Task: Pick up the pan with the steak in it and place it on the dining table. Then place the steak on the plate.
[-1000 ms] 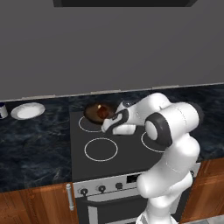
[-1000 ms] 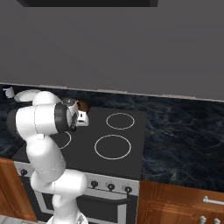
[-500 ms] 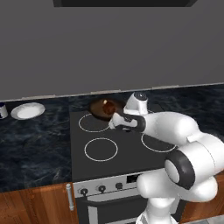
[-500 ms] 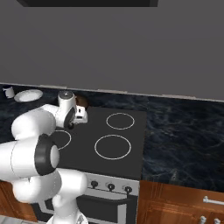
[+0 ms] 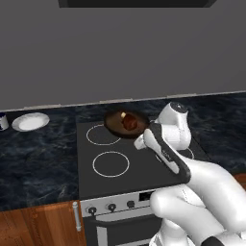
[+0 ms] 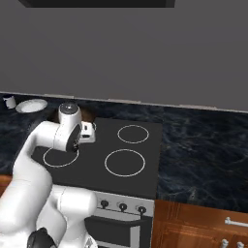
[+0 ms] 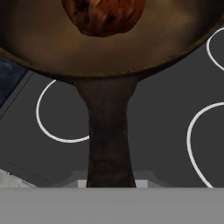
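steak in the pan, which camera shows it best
The hand view: the lumpy reddish-brown steak is large and close in the dark round frying pan. The left base view shows it small; in the right base view the arm hides it.

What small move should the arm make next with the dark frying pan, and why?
Probably carry it level toward the right side of the cooktop. The end effector is shut on the long handle of the dark round frying pan, which seems raised off the dark grey cooktop, reddish-brown steak inside.

Dark counter [image 5: 43, 158] between cooktop [image 5: 125, 163] and plate [image 5: 30, 121] lies bare; a cup [image 5: 3, 121] flanks the plate.
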Available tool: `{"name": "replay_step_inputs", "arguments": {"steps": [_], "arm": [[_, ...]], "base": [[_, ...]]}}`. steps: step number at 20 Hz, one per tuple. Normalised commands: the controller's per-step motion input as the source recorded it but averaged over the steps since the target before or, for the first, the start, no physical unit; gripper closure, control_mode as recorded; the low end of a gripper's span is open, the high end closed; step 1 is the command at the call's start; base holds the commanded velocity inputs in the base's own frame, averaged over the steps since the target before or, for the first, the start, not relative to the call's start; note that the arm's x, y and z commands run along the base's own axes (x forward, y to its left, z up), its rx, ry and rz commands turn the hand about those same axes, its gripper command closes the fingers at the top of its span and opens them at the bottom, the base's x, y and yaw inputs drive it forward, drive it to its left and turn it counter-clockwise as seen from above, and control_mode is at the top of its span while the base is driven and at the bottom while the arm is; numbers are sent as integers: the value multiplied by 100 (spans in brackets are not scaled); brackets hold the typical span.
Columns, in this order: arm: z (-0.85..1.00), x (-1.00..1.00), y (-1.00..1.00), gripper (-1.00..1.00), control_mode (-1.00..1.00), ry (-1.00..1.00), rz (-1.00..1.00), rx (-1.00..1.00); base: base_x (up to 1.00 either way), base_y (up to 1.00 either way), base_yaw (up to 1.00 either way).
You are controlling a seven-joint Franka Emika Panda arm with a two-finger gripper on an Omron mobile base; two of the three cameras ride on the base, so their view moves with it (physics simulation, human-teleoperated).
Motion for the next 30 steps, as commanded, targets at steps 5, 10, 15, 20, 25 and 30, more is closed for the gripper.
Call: {"name": "replay_step_inputs", "arguments": {"steps": [5,10,15,20,25,30], "arm": [[37,-100,-22,100,-100,2,6,0],[41,-100,-18,100,-100,4,5,0],[43,-100,-14,100,-100,6,3,0],[37,-100,-16,100,-100,6,1,0],[24,-100,-11,100,-100,-3,2,0],[12,-73,0,100,-100,-30,2,0]], "base": [[0,0,0],[0,0,0],[0,0,0],[0,0,0],[0,0,0],[0,0,0]]}}
